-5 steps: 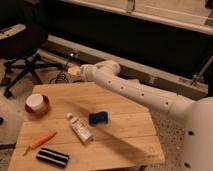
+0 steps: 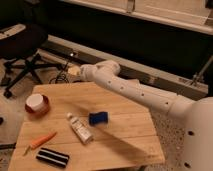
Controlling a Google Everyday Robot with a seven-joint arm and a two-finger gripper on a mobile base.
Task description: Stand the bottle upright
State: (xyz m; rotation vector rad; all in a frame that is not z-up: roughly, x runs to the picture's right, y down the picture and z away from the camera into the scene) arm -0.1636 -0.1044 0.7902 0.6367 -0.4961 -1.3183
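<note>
Nothing shifts since last frame: gripper (image 2: pixel 75 71) upper left, past the table (image 2: pixel 127 137) far edge, opening not discernible; bottle (image 2: pixel 80 128) lies flat lower centre, untouched; approach not begun

Slim whitish translucent bottle (image 2: pixel 80 128) lies mid-table on the pale wooden table (image 2: pixel 125 145), with a small blue block (image 2: pixel 98 118) just right of it. Orange carrot (image 2: pixel 42 140) lies left, black-and-white striped block (image 2: pixel 52 157) nearer. Red round bowl (image 2: pixel 36 105) sits far left. Gripper (image 2: pixel 74 71) hangs beyond the far edge (off the table).
</note>
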